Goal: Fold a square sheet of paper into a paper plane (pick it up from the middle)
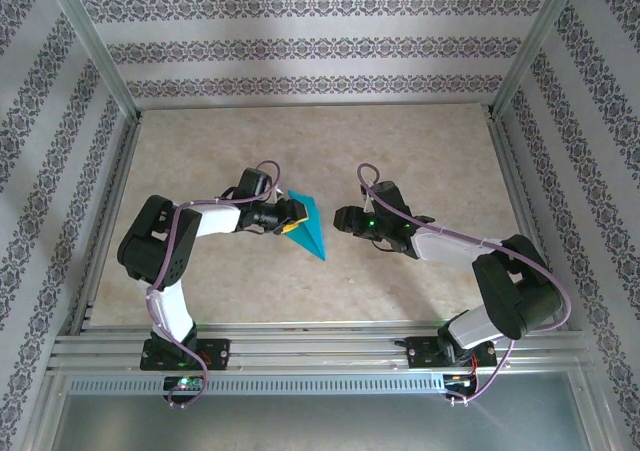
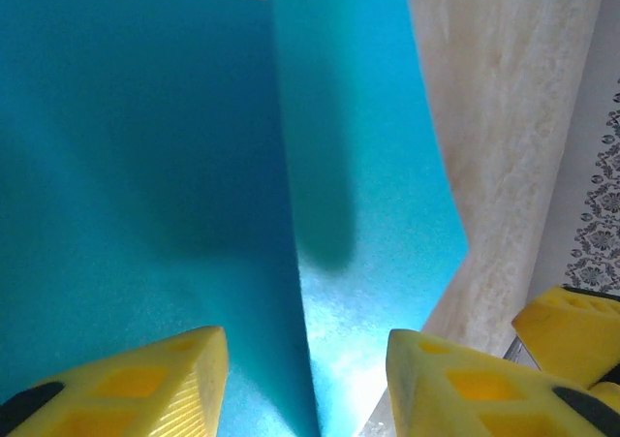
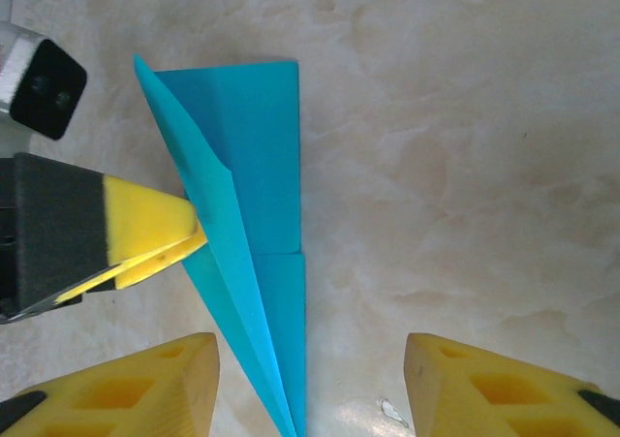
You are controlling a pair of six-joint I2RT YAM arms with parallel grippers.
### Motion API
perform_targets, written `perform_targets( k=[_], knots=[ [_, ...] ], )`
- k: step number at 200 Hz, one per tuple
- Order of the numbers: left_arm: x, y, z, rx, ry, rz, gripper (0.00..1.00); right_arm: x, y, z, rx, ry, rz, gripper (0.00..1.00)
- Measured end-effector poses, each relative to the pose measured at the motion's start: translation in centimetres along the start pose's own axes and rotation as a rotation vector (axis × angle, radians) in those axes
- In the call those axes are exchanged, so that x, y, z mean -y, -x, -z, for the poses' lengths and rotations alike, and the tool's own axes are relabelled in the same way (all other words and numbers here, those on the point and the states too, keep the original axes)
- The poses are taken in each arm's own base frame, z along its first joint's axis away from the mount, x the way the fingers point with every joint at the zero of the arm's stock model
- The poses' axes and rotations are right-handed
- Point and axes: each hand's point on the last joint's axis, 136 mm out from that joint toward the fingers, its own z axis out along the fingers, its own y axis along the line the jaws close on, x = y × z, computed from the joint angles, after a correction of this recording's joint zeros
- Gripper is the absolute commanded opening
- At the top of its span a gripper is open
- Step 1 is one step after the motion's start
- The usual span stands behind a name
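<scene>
The plane (image 1: 307,225) lay in the middle of the desk (image 1: 420,161), a wing fold seemingly in hand: left tool (image 1: 291,218) half-open against its raised flap, right tool (image 3: 310,359) half-open, empty, nearby; next, that flap likely needed pinching and creasing flat.

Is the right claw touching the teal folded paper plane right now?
Apart. The top view shows bare table between the right claw and the teal-blue folded paper plane.
</scene>
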Motion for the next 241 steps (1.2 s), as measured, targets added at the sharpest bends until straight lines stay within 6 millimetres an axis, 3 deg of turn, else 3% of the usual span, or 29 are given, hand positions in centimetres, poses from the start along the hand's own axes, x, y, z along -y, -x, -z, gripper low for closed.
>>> perform_targets(
  k=[53, 89, 125, 172, 206, 241],
  knots=[
    [1.7, 0.8, -0.4, 0.014, -0.095, -0.056, 0.34, -0.1, 0.1, 0.1, 0.005, 0.003, -0.009, 0.55],
    [1.2, 0.8, -1.4, 0.002, -0.116, -0.054, 0.3, -0.3, 0.6, 0.5, 0.02, 0.01, -0.017, 0.55],
    [1.4, 0.9, -1.5, 0.009, -0.129, -0.062, 0.18, -0.5, 0.7, 0.7, 0.025, 0.015, -0.015, 0.56],
    [1.2, 1.0, -1.4, 0.015, -0.113, -0.062, 0.08, -0.3, 1.1, 1.6, 0.063, 0.008, -0.016, 0.64],
    [1.6, 1.3, 0.2, 0.022, -0.025, -0.084, 0.07, -0.1, 2.3, 3.0, 0.128, -0.002, -0.018, 0.68],
    [3.8, 3.4, 4.0, 0.064, 0.154, -0.169, 0.08, 0.4, 3.7, 3.9, 0.184, -0.021, -0.02, 0.73]
  ],
)
